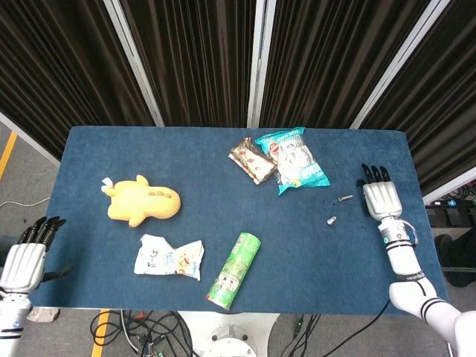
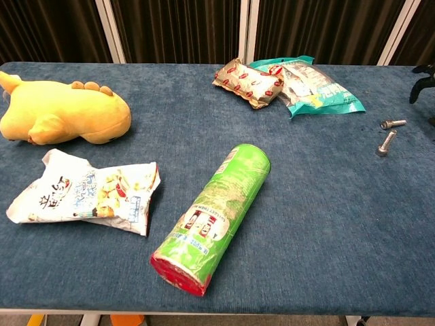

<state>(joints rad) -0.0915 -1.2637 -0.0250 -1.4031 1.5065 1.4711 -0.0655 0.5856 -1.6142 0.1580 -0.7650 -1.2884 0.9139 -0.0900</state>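
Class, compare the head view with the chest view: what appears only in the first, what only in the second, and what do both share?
Only the head view shows the left hand, off the table's left edge, the whole back of the right hand with fingers straight and holding nothing, and the full outline of the blue table.

Only the chest view shows the green can's red end.

Both share the yellow plush toy, white snack bag, green can, brown packet, teal bag and two bolts.
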